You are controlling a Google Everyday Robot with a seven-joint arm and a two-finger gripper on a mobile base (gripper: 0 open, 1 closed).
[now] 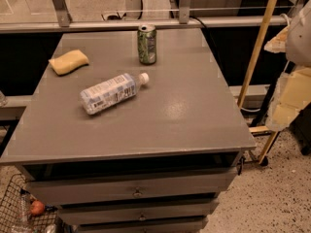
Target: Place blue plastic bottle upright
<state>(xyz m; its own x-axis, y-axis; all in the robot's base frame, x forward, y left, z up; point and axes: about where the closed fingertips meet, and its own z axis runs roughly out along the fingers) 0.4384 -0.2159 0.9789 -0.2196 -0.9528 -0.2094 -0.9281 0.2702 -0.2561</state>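
Observation:
The blue plastic bottle lies on its side on the grey table top, left of centre. It is clear, with a pale blue-white label and barcode. Its white cap points to the back right, towards the green can. My gripper shows as pale shapes at the right edge of the view, beyond the table's right side. It is far from the bottle and holds nothing that I can see.
A green drink can stands upright at the back centre. A yellow sponge lies at the back left. Drawers sit below the top. A wooden pole leans at the right. A wire basket sits on the floor at the left.

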